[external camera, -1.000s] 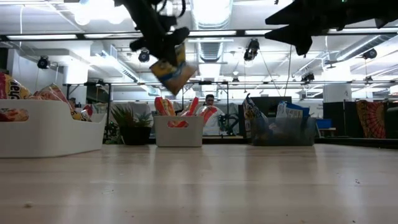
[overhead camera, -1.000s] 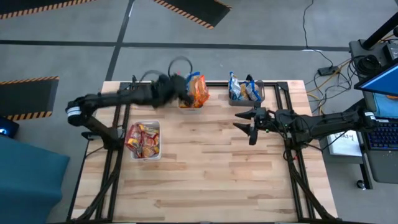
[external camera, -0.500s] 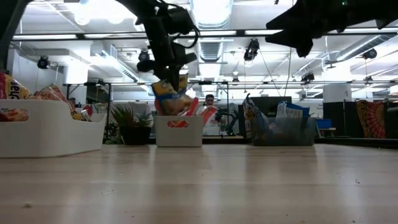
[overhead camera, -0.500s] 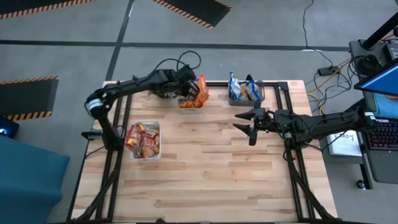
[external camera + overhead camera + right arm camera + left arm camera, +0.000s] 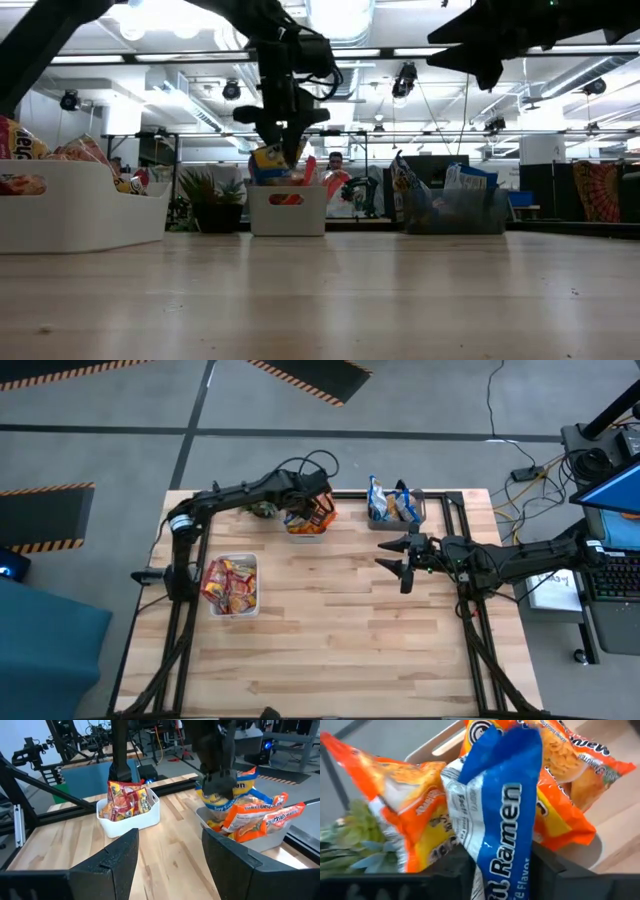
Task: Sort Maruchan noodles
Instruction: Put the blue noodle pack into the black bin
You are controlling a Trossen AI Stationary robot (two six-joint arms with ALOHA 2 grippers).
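Wood table (image 5: 350, 630), bins, perhaps workshop behind

Ceiling lamps (image 5: 340, 20) glared white overhead (washing out detail around them), leaving the arms as dark silhouettes. The tabletop (image 5: 350, 630) was evenly lit. Packets (image 5: 500, 820) nearest the left fingers looked slightly blurred.

"Ramen" and "Flavor" in white letters — on the blue packet (image 5: 502, 815), other packets' print partly readable
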